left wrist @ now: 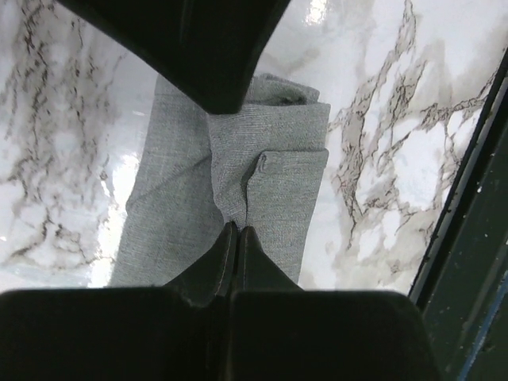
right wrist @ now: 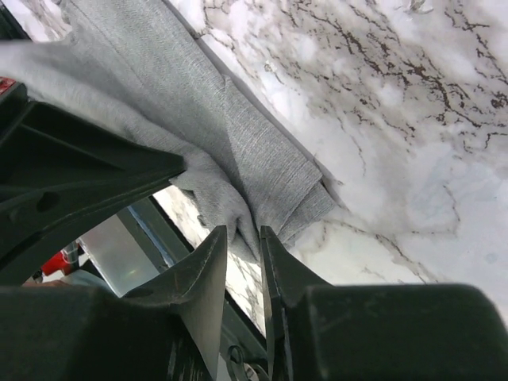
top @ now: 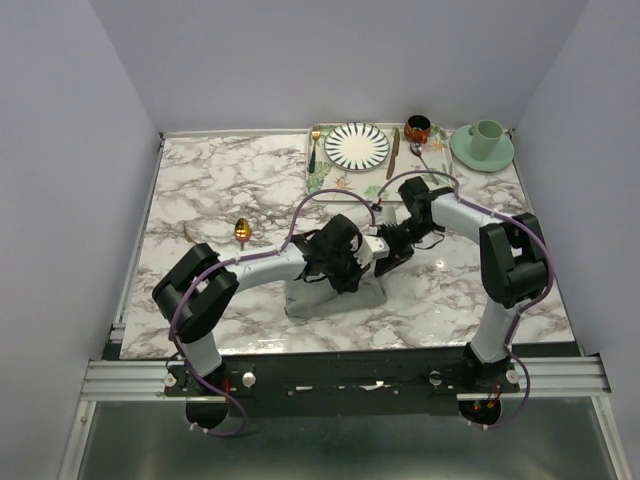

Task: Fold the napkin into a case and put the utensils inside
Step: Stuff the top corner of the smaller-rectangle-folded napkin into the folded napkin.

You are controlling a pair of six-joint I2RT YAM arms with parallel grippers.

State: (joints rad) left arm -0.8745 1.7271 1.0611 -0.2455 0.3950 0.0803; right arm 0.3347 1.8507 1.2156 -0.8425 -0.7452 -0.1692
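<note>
The grey napkin [top: 312, 300] lies folded into a narrow strip on the marble near the front edge. My left gripper [left wrist: 236, 230] is shut on a crease of the napkin [left wrist: 278, 159] and lifts that part. My right gripper [right wrist: 242, 232] stands just beside it, jaws a little apart, with a loose fold of the napkin [right wrist: 238, 135] hanging between the tips, not pinched. In the top view both grippers meet over the cloth, left gripper [top: 352, 268] and right gripper [top: 386, 258]. A spoon [top: 242, 231] with a gold bowl lies on the table to the left.
At the back stand a leaf-patterned tray [top: 322, 178] with a striped plate [top: 357, 145], a dark-handled fork [top: 314, 150] and a brown-handled knife [top: 392, 155]. A dark mug [top: 417, 127] and a green cup on a saucer [top: 484, 140] sit at the back right.
</note>
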